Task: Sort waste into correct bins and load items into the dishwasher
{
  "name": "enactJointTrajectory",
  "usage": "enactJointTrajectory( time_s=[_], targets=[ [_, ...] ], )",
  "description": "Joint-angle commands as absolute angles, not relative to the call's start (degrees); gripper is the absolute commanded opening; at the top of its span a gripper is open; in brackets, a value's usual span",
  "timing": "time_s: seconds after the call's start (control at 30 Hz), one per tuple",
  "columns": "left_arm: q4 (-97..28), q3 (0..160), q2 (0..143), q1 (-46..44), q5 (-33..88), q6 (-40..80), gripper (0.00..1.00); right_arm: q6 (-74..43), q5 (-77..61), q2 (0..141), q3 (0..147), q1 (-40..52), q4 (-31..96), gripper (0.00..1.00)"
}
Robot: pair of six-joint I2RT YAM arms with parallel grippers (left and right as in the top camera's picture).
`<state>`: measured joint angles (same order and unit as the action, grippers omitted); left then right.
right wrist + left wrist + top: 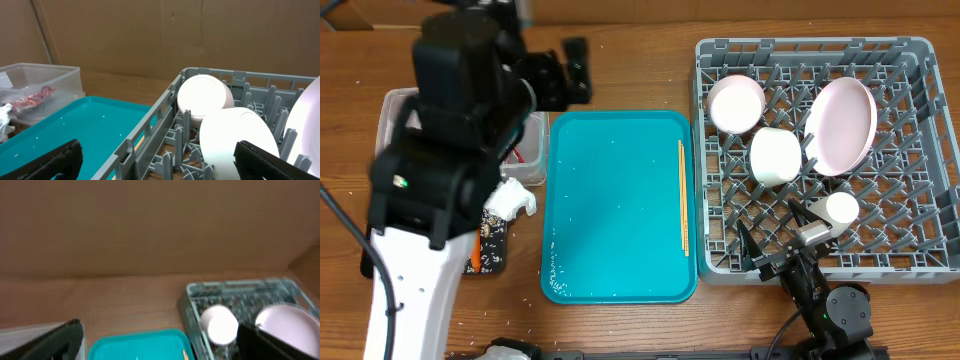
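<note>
1. Far L: clear tub [60,75] holds the red wrapper [32,95]; in the overhead view the L arm [440,180] covers most of the tub
2. L gripper [159,330]: jaws spread wide, nothing btwn them; it hangs above the table at the far side, btwn tub and teal tray, w/ its cam facing the cardboard wall at the back
3. black tray [498,255], on the near side of the tub: carrot [477,250] lies in it; napkin [512,200] sits at its far end, just beside the tub; cannot tell if it is inside the tray
4. Centre: teal tray [610,180]; chopsticks [682,195] lie along its R edge; rice grains [552,278] are scattered at its near-L corner
5. R: dish rack [910,60], just beside the teal tray; it holds the rear bowl [735,103], front bowl [775,155], pink plate [840,125] tilted on edge btwn pegs, and cup [840,208]
6. R gripper [157,150]: jaws spread wide, empty; it is over the rack's near-L part, near the cup
</note>
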<state>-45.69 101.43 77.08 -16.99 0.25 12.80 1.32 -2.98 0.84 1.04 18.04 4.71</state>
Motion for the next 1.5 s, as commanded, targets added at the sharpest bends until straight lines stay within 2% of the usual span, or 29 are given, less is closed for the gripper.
enactJointTrajectory(
  time_s=[0.0,0.23,0.6,1.07,1.47],
  targets=[
    [-39.9,91.8,71.1,-17.6,4.1,3.1,1.0,1.5,-3.1,0.2,0.5,18.0,4.4,1.0],
    [-28.3,68.7,57.1,-17.6,3.3,-4.8,1.0,1.5,-3.1,0.2,0.5,18.0,4.4,1.0],
    [-19.3,40.1,30.0,-14.4,-0.6,-5.1,1.0,1.5,-3.1,0.2,0.5,18.0,4.4,1.0],
    [-16.2,16.3,0.0,-12.2,-0.7,-4.3,1.0,1.5,-3.1,0.2,0.5,18.0,4.4,1.0],
    [-13.7,5.5,0.2,-12.0,-1.0,-4.3,1.0,1.5,-3.1,0.2,0.5,18.0,4.4,1.0]
  ],
)
